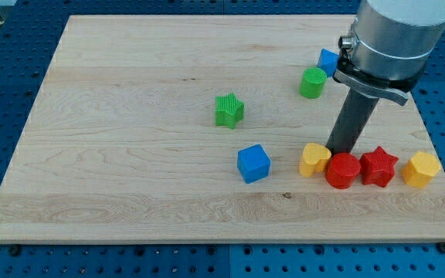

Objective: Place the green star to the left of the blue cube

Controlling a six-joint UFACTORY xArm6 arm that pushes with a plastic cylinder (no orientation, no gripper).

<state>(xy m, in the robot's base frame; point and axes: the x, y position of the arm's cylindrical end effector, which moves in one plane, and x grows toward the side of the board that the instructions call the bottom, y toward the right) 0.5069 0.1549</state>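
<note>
The green star (228, 110) lies near the board's middle, above and a little left of the blue cube (253, 163). The two are apart. My tip (340, 151) is at the lower end of the dark rod, far right of both, just above the red cylinder (343, 170) and next to the yellow heart (314, 160). I cannot tell whether the tip touches them.
A red star (378, 166) and a yellow block (421, 169) sit right of the red cylinder in a row. A green cylinder (312, 83) and a small blue block (329, 61) lie near the view's top right, beside the arm. The wooden board (130, 177) has blue perforated table around it.
</note>
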